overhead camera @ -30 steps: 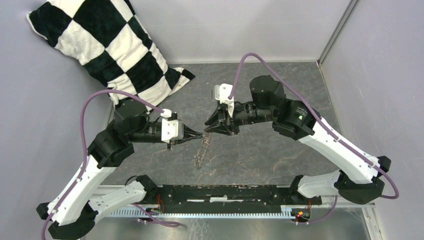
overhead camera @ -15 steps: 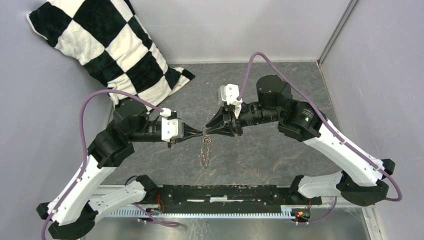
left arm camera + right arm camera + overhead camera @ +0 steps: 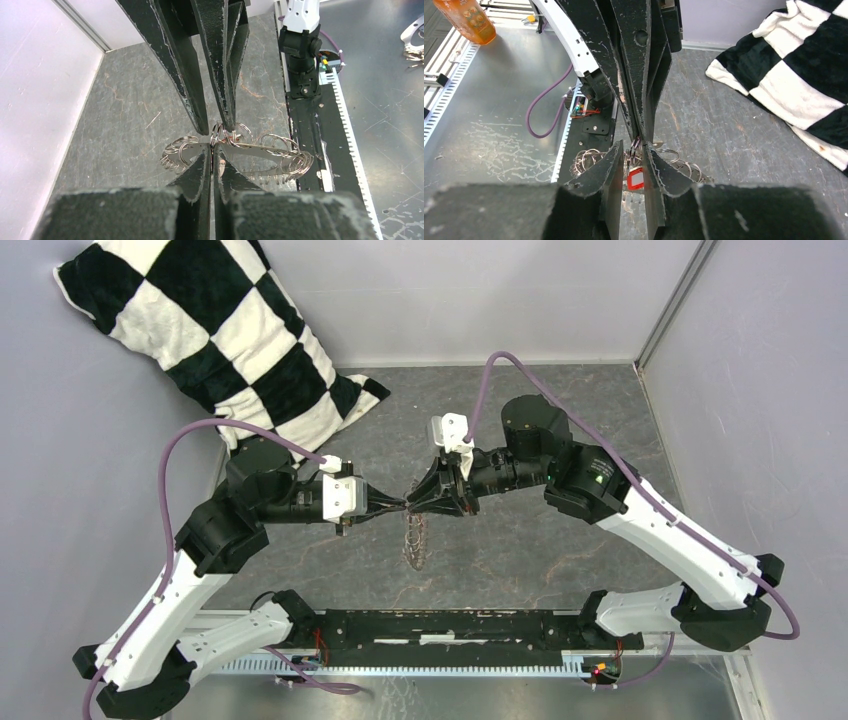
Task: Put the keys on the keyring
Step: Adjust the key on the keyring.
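The keyring [image 3: 413, 540], a chain of small silver rings, hangs over the grey table from my left gripper [image 3: 404, 508], which is shut on one ring. In the left wrist view the left gripper [image 3: 213, 147] pinches that ring and the keyring [image 3: 280, 150] spreads to both sides. My right gripper [image 3: 414, 502] meets it tip to tip. Its jaws stand slightly apart, with rings and the red tag [image 3: 635, 178] showing between them; the right gripper [image 3: 634, 145] straddles the pinched ring. I cannot make out the keys in any view.
A black-and-white checked pillow [image 3: 220, 330] leans in the back left corner. Grey walls close the back and right sides. The arms' black base rail [image 3: 450, 625] runs along the near edge. An orange bottle [image 3: 471, 20] lies off the table.
My right gripper has barely moved, its tips still meeting the left gripper's, and its jaws have narrowed a little. The keyring has swung from slanting to hanging straight down.
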Available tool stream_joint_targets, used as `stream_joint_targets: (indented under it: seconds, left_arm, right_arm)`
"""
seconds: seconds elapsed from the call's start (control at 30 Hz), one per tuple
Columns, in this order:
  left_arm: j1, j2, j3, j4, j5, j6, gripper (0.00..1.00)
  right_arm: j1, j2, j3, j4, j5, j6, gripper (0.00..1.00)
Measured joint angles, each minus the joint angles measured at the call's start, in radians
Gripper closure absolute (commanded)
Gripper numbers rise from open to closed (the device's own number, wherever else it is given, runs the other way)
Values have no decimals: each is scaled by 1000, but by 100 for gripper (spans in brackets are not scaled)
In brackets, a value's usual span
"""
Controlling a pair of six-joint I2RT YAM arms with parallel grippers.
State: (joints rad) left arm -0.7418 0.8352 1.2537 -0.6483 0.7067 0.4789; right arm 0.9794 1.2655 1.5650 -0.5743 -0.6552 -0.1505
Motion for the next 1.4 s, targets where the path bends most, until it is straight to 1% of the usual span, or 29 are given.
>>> stream_joint_targets:
  seconds: [0.1, 0.27, 0.47, 0.53, 0.6, 0.63, 0.67, 0.77, 0.8, 0.83, 0.87, 0.97, 1.1, 1.27, 1.4]
  left_arm:
    - [0, 0, 0, 0, 0, -3, 98]
    - [0, 0, 0, 0, 1, -6, 98]
    - [0, 0, 0, -6, 0, -7, 98]
    - [0, 0, 0, -5, 0, -8, 98]
    - [0, -1, 0, -5, 1, -10, 98]
    - [0, -2, 0, -5, 1, -11, 98]
    - [0, -3, 0, -5, 1, -11, 96]
    - [0, -4, 0, -5, 2, -13, 83]
    - [0, -4, 0, -4, 2, -13, 76]
    - [0, -5, 0, -4, 2, -15, 67]
    - [0, -6, 0, 0, 3, -17, 61]
    - [0, -20, -1, 15, 5, -24, 57]
    - [0, -52, -6, 15, 10, -23, 57]
    - [0, -79, -21, 12, 10, -22, 55]
    - [0, -76, -39, 9, 13, -21, 52]
  right_arm:
    - [0, 0, -6, 6, 0, 3, 76]
    - [0, 0, -19, 32, -2, 8, 82]
    - [0, 0, -43, 59, -17, 22, 85]
    - [-1, 0, -43, 61, -18, 22, 90]
    - [-1, 0, -43, 62, -18, 23, 99]
    - [-2, 0, -43, 62, -18, 22, 100]
    - [-3, 0, -43, 64, -17, 24, 99]
    - [-3, -2, -46, 68, -16, 23, 100]
    - [-3, -6, -53, 76, -14, 24, 100]
    - [-3, -11, -62, 86, -12, 24, 100]
    - [-3, -18, -74, 96, -6, 26, 100]
    - [-6, -51, -132, 121, 10, 38, 100]
    - [-14, -113, -236, 203, 12, 76, 100]
    - [-29, -221, -409, 396, 6, 164, 100]
    - [-33, -260, -507, 555, -1, 244, 100]
